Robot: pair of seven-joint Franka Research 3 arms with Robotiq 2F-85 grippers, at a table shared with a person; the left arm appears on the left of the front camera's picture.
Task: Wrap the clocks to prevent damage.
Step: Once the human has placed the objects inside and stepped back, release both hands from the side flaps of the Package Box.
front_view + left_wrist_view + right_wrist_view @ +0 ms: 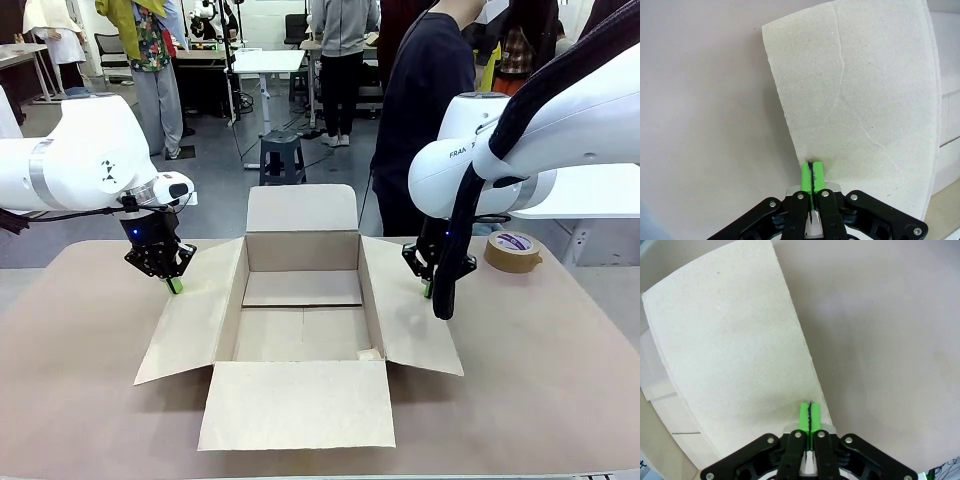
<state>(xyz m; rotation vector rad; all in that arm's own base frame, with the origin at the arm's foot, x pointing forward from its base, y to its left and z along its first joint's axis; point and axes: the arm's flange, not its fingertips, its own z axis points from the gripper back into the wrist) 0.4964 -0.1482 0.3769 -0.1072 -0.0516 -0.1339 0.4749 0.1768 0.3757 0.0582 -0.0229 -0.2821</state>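
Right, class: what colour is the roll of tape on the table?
The roll of tape is brown, clearest in the front view.

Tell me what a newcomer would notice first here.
A big open carton sits mid-table, flaps spread. The left tool and right tool, both shut, point down at the outer edges of its side flaps. A tape roll lies at the far right.
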